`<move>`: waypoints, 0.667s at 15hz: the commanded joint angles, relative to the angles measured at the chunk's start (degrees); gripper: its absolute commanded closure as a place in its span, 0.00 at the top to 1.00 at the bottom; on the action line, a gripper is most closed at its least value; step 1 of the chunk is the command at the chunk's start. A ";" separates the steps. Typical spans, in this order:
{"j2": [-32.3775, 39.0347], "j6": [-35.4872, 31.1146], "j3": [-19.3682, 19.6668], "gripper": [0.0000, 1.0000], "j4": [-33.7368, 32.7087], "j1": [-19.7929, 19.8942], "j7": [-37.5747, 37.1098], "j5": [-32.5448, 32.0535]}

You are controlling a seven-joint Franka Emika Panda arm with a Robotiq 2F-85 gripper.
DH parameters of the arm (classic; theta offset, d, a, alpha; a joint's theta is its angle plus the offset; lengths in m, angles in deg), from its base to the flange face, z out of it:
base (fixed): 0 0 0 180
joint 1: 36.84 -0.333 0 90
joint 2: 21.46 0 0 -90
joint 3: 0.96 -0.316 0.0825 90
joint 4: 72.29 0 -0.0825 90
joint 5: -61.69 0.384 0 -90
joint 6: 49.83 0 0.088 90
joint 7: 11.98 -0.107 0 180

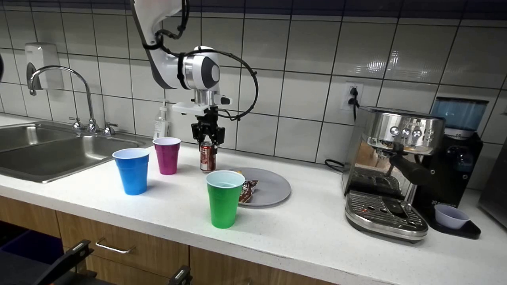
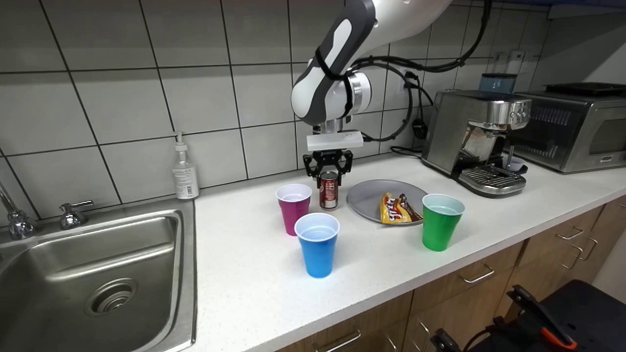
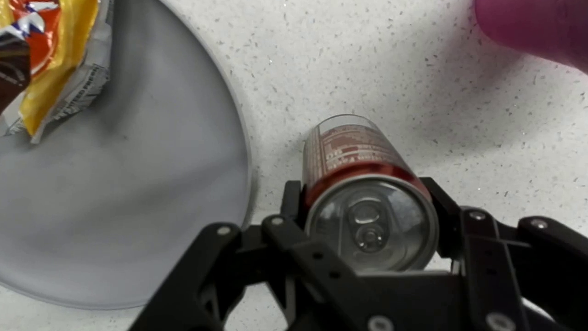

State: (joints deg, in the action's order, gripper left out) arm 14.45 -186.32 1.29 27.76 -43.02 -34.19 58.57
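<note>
The claw [image 3: 363, 197], partway closed, grips the red soda can [image 2: 328, 194] near its top; it stands upright on the counter [image 1: 313, 221] between the gray plate [image 3: 174, 193] and magenta cup [image 1: 167, 159]. Even, gentle pressure should avoid dents.

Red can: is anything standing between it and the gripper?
Nothing visible. In the wrist view the gripper appears closed on the red can, its jaws against both sides. The gray plate and magenta cup sit to either side, outside the grip.
</note>
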 commanded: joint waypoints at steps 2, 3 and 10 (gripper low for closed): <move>1.46 2.76 -0.10 0.38 -3.33 -0.03 1.77 1.24; 1.56 2.78 -0.06 0.59 -3.42 -0.05 1.70 1.23; -0.35 1.29 -0.63 1.00 -1.93 0.97 3.45 2.91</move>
State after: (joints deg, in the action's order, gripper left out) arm 15.57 -186.15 1.28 25.75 -42.98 -33.39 59.65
